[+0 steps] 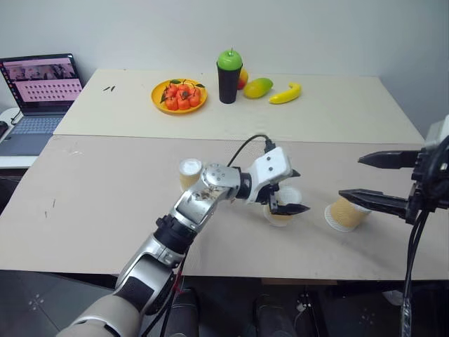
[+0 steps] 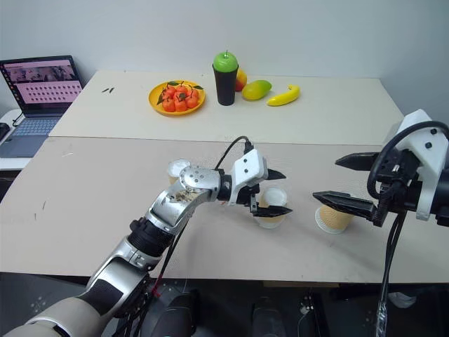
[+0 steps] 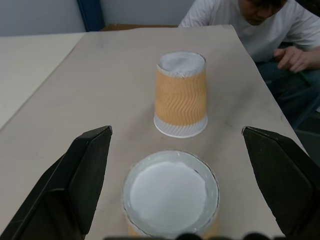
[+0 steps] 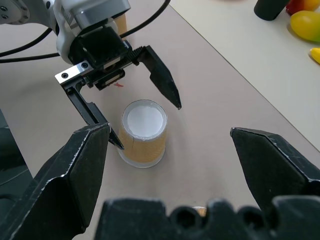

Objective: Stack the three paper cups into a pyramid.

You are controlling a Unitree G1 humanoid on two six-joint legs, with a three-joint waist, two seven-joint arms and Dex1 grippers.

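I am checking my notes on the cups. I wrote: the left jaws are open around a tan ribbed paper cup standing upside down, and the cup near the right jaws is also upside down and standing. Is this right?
Yes, that is right. The tan ribbed paper cup near the right gripper stands upside down, as the left wrist view shows. The rest holds: the left gripper has its jaws open around the upside-down cup.

Beige near table: three paper cups upside down, spaced apart in a 9-to-3 row. Far table at 12: orange fruit plate, black cup, mango, banana.
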